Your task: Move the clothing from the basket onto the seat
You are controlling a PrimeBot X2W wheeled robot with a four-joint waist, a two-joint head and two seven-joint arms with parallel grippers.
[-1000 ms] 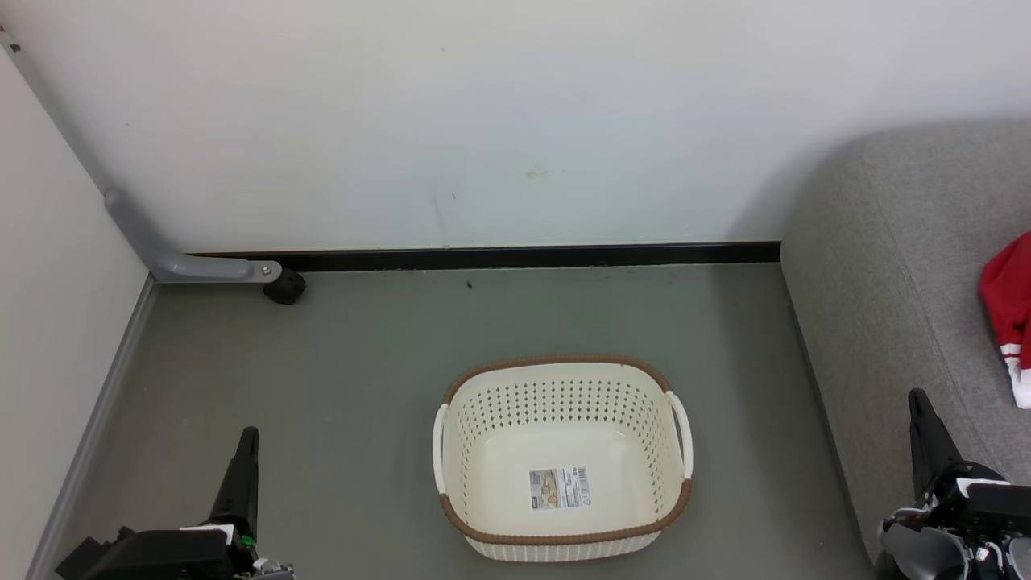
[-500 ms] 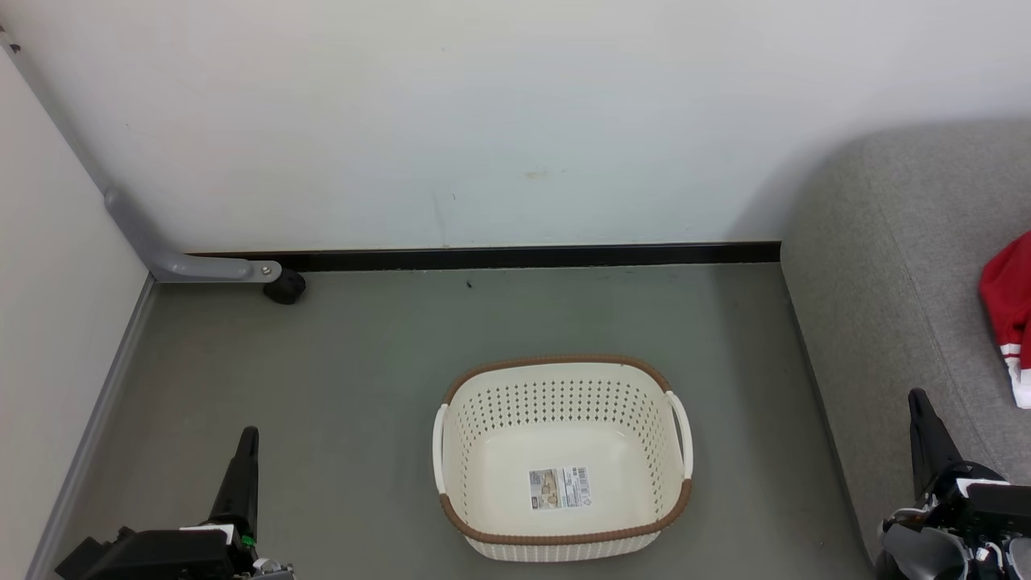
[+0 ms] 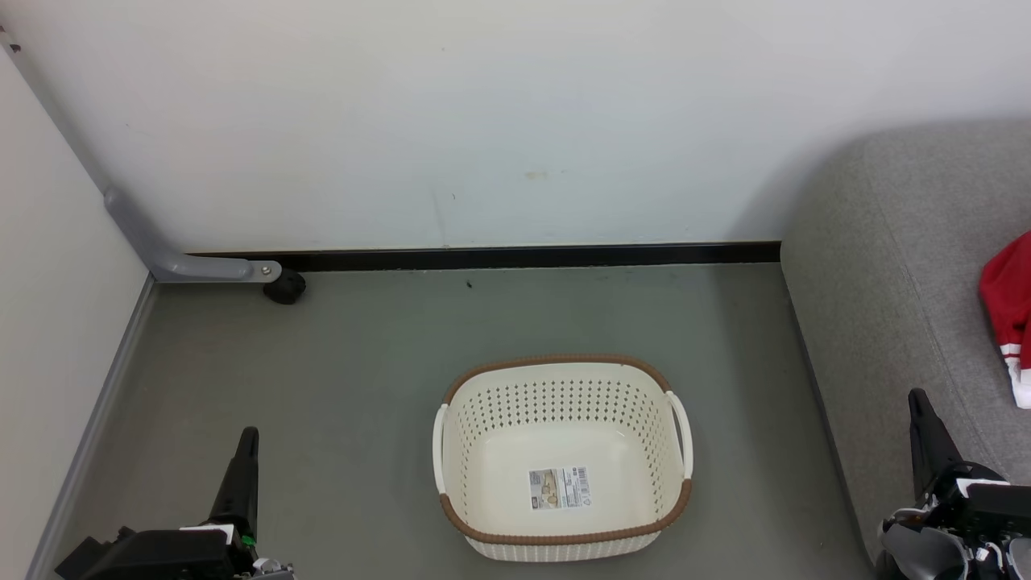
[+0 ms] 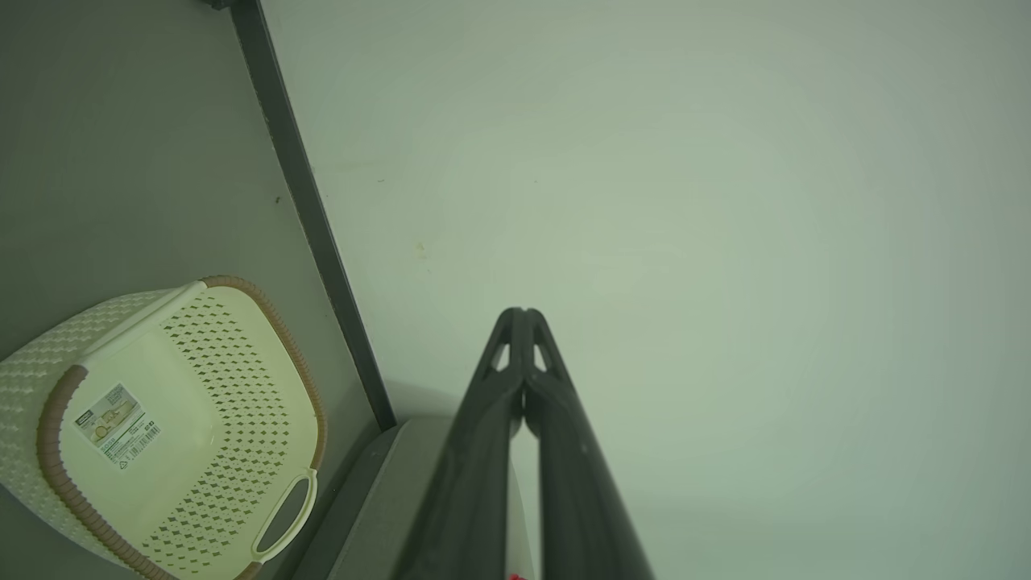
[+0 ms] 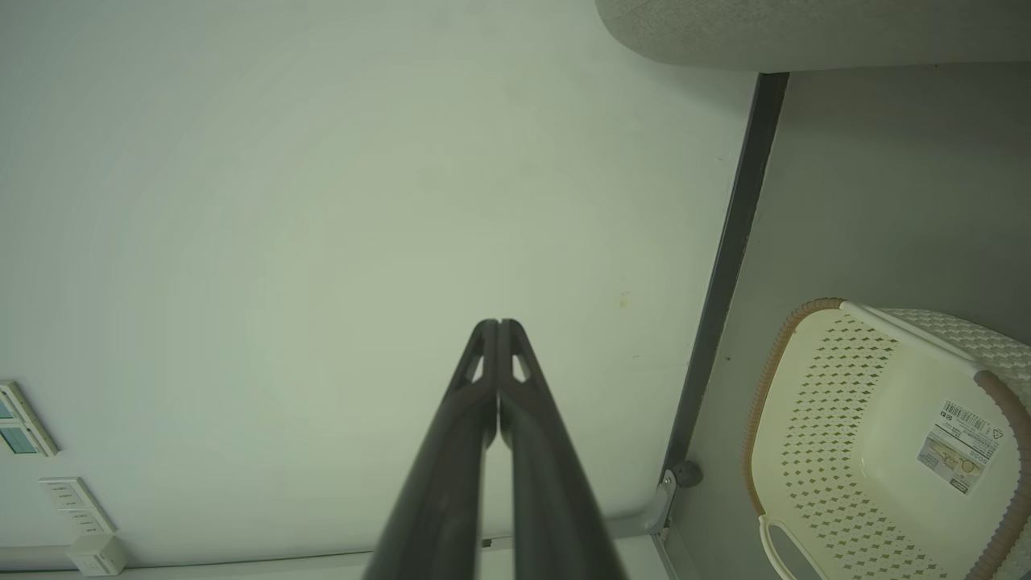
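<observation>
The cream-white basket [image 3: 561, 457] with its brown rim stands on the grey floor, holding nothing but a sticker on its bottom; it also appears as the basket [image 4: 169, 427] and the basket [image 5: 886, 451] in the wrist views. A red garment [image 3: 1011, 314] with white striped cuff lies on the grey seat [image 3: 894, 290] at the right edge. My left gripper [image 3: 246, 439] rests shut at the lower left, well left of the basket, fingertips together [image 4: 522, 316]. My right gripper [image 3: 918, 400] rests shut at the lower right over the seat's front edge, tips closed [image 5: 498, 326].
A white wall with a black baseboard [image 3: 523, 256] runs behind the basket. A grey bracket with a black caster [image 3: 283, 286] sits in the left corner beside a side wall. Open floor surrounds the basket. White wall switches [image 5: 48, 483] show in the right wrist view.
</observation>
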